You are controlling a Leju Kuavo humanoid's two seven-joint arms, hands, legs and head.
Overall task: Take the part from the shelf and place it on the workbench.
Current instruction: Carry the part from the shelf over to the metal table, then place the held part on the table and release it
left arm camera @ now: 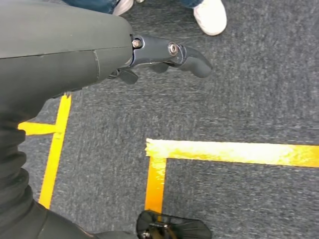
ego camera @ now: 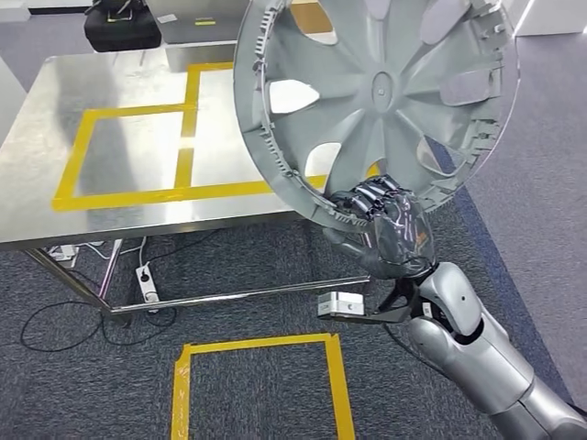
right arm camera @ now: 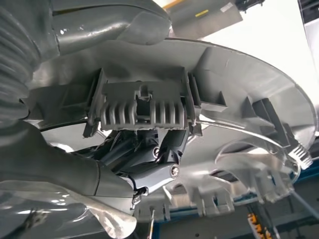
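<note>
While my right hand [ego camera: 388,225] grips the part [ego camera: 377,101] by its lower rim, fingers [ego camera: 367,197] hooked through, it hangs tilted over the surface's [ego camera: 41,137] near right edge; this one-sided hold could let it swing or slip. My left hand [left arm camera: 165,52] hangs empty, fingers loosely extended.

Steel surface [ego camera: 125,215] w/ yellow tape rectangles [ego camera: 131,151] marked on top, running toward its right edge; a black bag [ego camera: 121,26] near the far edge. Grey carpet floor [ego camera: 83,394] below: white power strip [ego camera: 147,282] + cables under the near edge, yellow tape square [ego camera: 260,385] in front.
</note>
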